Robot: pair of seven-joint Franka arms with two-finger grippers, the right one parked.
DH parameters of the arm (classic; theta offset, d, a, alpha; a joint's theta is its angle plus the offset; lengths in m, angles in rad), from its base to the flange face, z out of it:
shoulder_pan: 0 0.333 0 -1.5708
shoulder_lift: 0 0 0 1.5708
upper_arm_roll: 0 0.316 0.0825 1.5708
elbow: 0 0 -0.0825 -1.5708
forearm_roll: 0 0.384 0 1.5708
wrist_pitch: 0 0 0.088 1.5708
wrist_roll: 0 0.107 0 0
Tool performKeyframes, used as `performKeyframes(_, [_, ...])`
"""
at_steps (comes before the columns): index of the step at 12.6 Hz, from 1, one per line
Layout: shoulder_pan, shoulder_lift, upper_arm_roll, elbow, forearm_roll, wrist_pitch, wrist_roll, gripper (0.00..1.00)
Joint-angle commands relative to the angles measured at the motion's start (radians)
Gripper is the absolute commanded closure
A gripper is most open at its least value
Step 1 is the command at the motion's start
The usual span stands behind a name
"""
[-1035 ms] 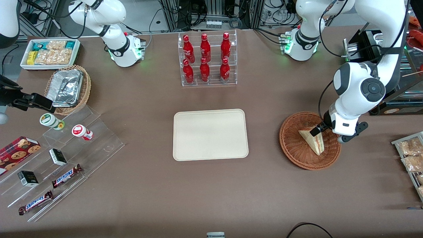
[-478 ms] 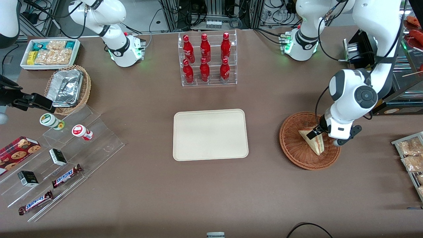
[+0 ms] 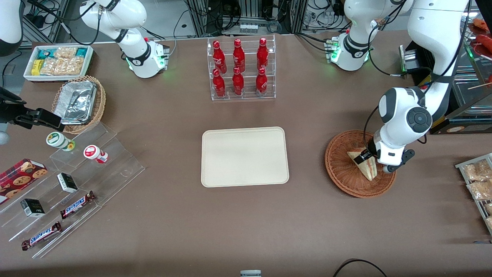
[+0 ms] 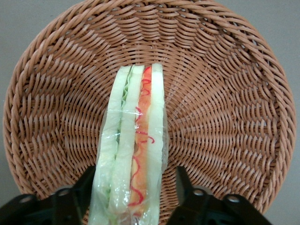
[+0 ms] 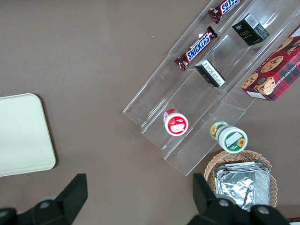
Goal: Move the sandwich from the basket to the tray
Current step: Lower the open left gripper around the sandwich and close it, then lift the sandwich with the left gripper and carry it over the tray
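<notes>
While the sandwich [image 3: 364,166] stands on edge inside the basket [image 3: 342,171], note the following.

Claw [image 4: 133,194]: you have it low over the basket, one finger on each bread face of the wedge. The fingers are spread slightly wider than the sandwich; a sliver of wicker shows between the right finger and the wrap, so I judge nothing is pinched yet.

Sandwich: it lies in the basket toward the working arm's end of the table, filling edge up, with green and red layers showing through the clear wrap. Its narrow tip points toward the table edge nearest the front camera.

Reason for approach: coming straight down over the filling edge lets you squeeze the flat bread faces, which is the firmest hold a soft wedge offers.

Tray [image 3: 244,156]: it sits at the table's middle, well apart from the basket, nothing on it. I judge the carry has not begun.

Hidden: the arm's wrist covers the wide end of the sandwich in the front view. Whether the pads touch the wrap lower down cannot be told.

Risk: the slack wrap may slip under a light squeeze.
</notes>
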State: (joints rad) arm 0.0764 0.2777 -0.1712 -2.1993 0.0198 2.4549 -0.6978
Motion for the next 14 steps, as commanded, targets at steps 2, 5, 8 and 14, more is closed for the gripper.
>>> performKeyframes(2, [0.013, -0.063, 0.018, -0.039, 0.017, -0.045, 0.11, 1.0])
performKeyframes(5, [0.007, -0.095, 0.015, -0.025, 0.017, -0.089, 0.124, 1.0])
performKeyframes(8, [-0.01, -0.091, -0.029, 0.079, 0.017, -0.21, 0.126, 1.0])
performKeyframes(14, [-0.163, 0.018, -0.091, 0.351, 0.012, -0.435, 0.118, 1.0])
